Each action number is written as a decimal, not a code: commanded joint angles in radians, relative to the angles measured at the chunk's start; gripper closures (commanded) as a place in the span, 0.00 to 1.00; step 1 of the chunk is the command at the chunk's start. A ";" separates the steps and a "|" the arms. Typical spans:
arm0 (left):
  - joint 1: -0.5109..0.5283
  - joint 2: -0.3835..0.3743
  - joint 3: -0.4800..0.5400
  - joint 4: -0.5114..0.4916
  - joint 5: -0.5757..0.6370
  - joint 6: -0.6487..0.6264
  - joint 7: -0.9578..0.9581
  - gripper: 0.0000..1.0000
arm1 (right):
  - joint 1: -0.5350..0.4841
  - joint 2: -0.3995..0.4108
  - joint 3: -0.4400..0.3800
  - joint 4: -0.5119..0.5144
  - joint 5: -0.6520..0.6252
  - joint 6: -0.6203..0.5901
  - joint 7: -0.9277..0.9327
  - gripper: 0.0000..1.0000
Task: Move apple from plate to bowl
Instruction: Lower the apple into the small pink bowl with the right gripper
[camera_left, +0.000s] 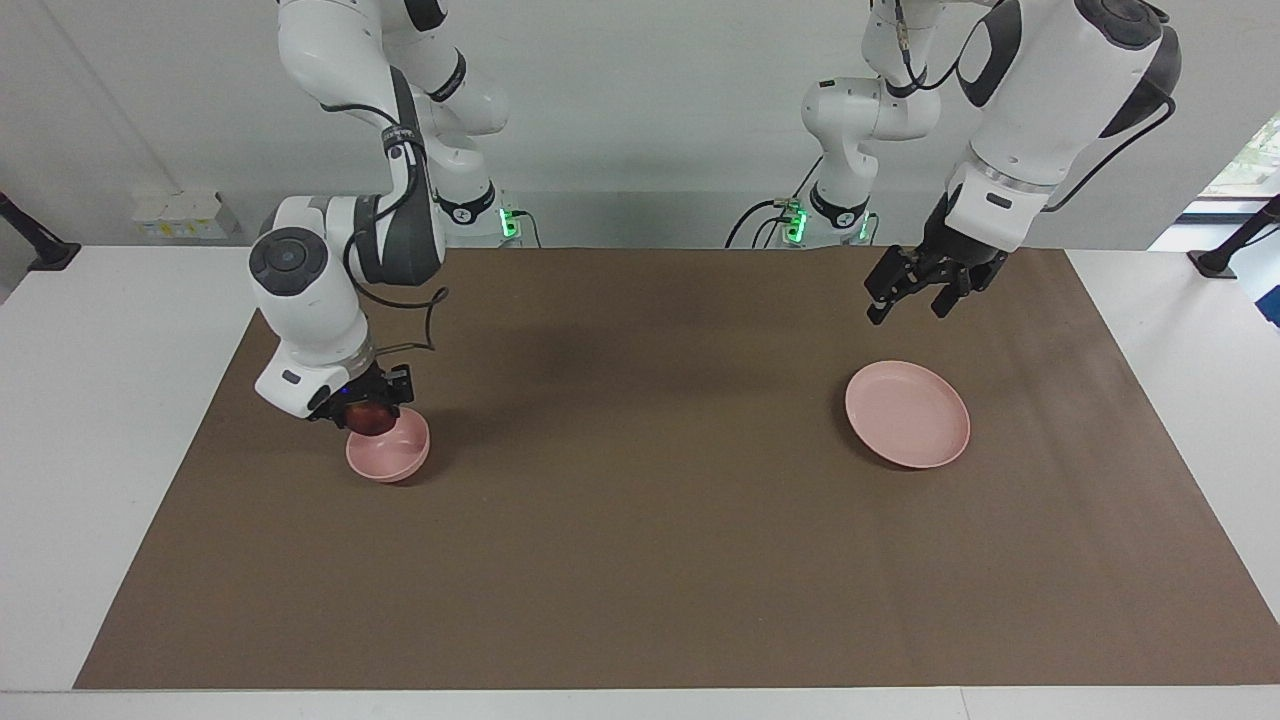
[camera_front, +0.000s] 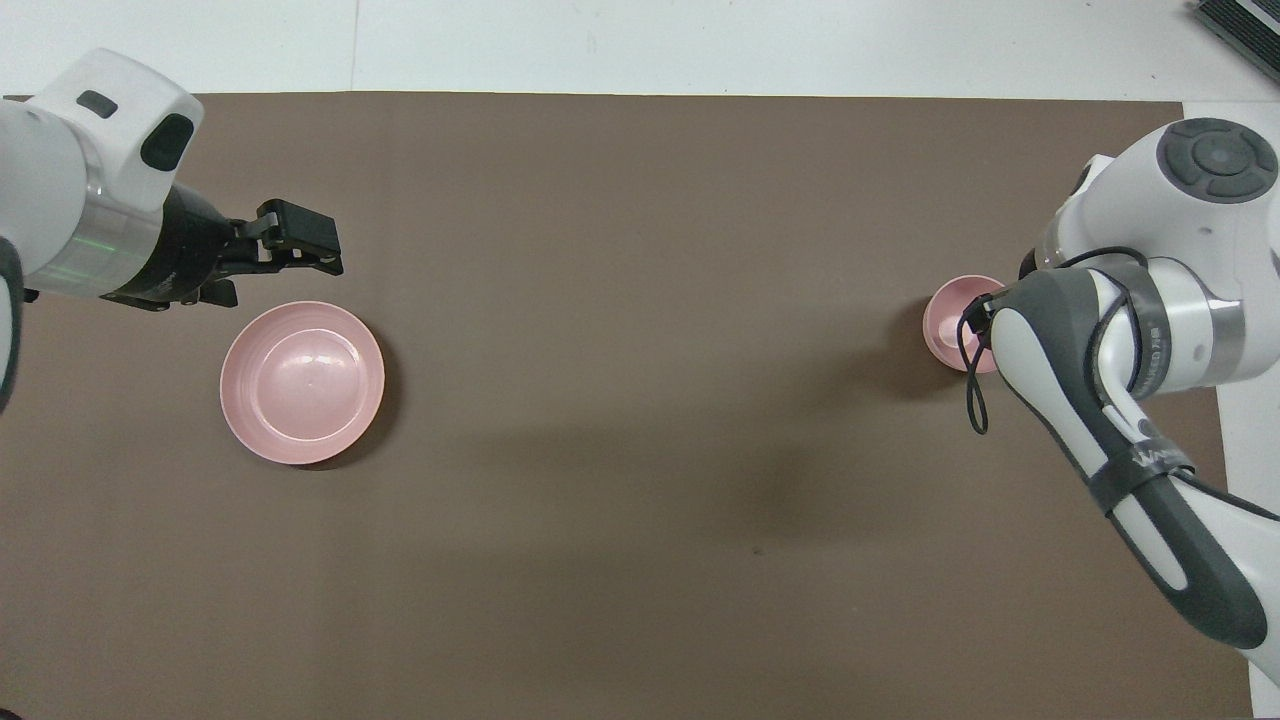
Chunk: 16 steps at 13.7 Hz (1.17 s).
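Right hand (camera_left: 368, 414) grips apple (camera_left: 369, 418) just above bowl (camera_left: 389, 447); release left. Plate (camera_left: 908, 414) bare. Left hand (camera_left: 912, 296) wide, waiting over bench.

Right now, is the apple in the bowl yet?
Almost. The plate is empty, so the pick-up is done. The right gripper is shut on the apple, right at the rim of the bowl. Letting go and pulling away are left. The left gripper waits open above the mat, near the plate.
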 joint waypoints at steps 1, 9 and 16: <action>0.031 -0.015 -0.006 -0.003 0.019 -0.027 0.039 0.00 | -0.023 0.026 0.008 -0.063 -0.029 0.125 -0.028 1.00; 0.071 -0.019 0.000 -0.003 0.019 -0.057 0.105 0.00 | -0.001 0.054 0.022 0.026 -0.006 0.110 0.031 0.00; 0.108 -0.070 0.001 -0.003 0.102 -0.176 0.276 0.00 | 0.003 -0.012 0.036 0.222 0.135 -0.098 0.269 0.00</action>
